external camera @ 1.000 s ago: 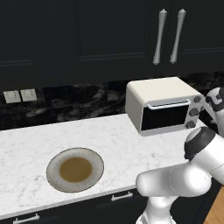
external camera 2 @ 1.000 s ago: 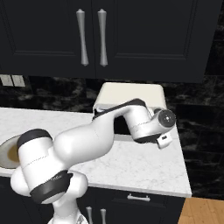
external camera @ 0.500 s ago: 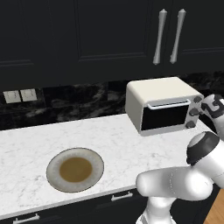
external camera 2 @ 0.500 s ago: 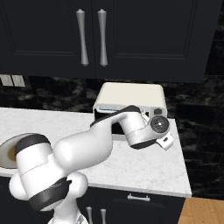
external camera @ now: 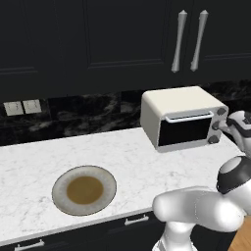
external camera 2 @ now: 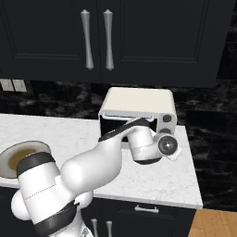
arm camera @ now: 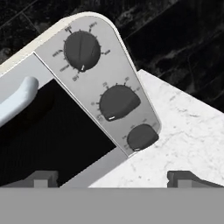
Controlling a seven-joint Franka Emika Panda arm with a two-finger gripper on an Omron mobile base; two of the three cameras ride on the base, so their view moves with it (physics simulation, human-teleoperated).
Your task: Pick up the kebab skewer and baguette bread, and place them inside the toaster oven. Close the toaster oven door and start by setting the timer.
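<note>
1. Cream-white toaster oven point(external camera: 181, 117) stands at the back right of the marble counter point(external camera: 122, 157); its dark glass toaster oven door point(external camera: 185, 131) is shut, white handle point(arm camera: 15, 98) across the top.
2. Three dark knobs point(arm camera: 118, 103) run down the control panel, facing the gripper point(arm camera: 113, 177), presumably so one can be turned for the timer.
3. Gripper fingers point(arm camera: 43, 178) spread wide, holding nothing, poised just short of the knobs.
4. Plate point(external camera: 84, 189) sits bare, well left; skewer and bread are probably inside, though the glass is too dark to confirm.
</note>
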